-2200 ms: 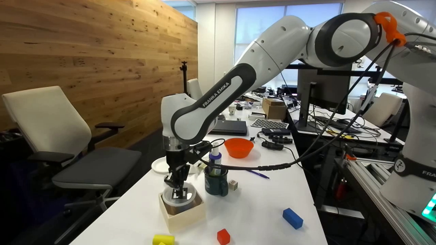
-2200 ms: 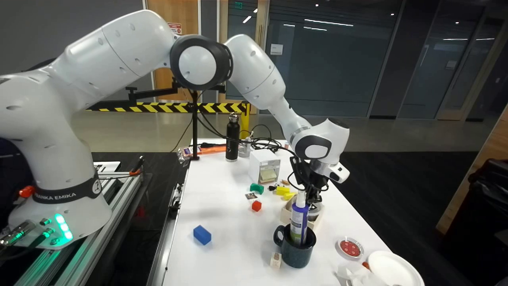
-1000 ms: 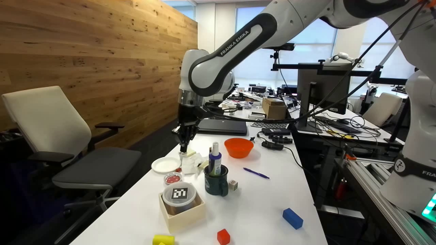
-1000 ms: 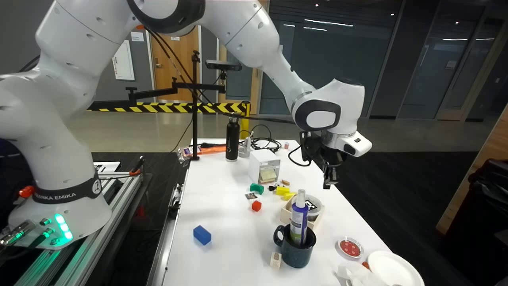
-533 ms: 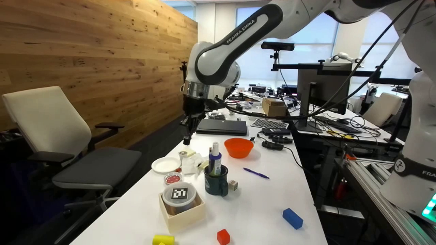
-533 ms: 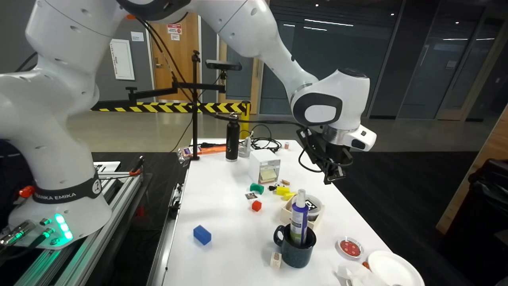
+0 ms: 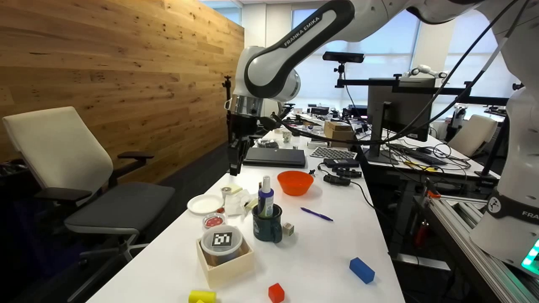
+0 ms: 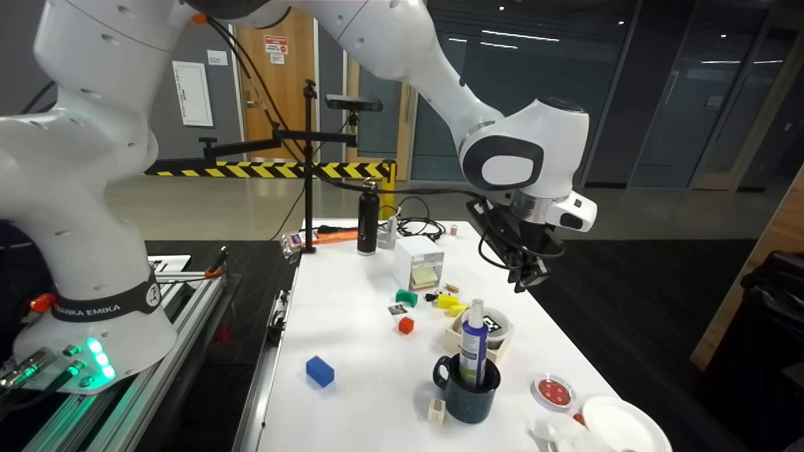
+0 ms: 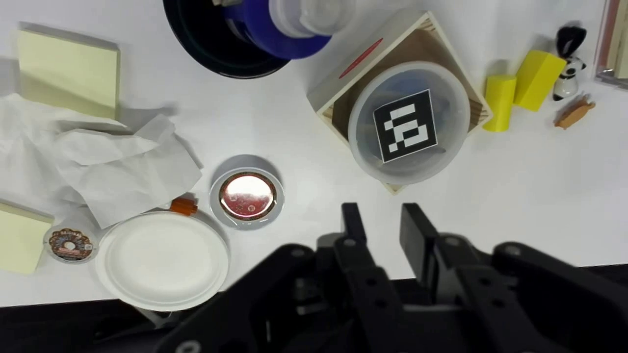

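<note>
1. The white table (image 7: 320, 248) carried the wooden box (image 7: 231, 269) and the things that were around it.
2. My gripper (image 9: 381, 213) hung in the air, higher than the wooden box and apart from it. It was released: the two fingers (image 9: 417, 235) stood a little apart, and in the wrist view the white of the table showed in the gap.
3. The wooden box stood on the table with its open side upward.
4. The white plate (image 9: 162, 260) lay near the wooden box, and between these two was a small round dish (image 9: 248, 196).
5. The round tub (image 7: 221, 250) stood inside the wooden box. It bore a black-and-white marker (image 9: 406, 126) on its top, and this top was higher than the box walls.
6. The dark mug (image 7: 266, 229) was just beside the wooden box, with a strip of table visible between them.
7. The spray bottle (image 7: 265, 202), purple with a white nozzle, stood in the mug, so also near the wooden box.
8. The small round dish, with its red face, was nearer to the wooden box than the plate was.
9. The yellow cylinder (image 9: 499, 103) was just beside one corner of the wooden box; whether they touched, I could not tell.
10. The red cube (image 7: 276, 293) was near the wooden box.
</note>
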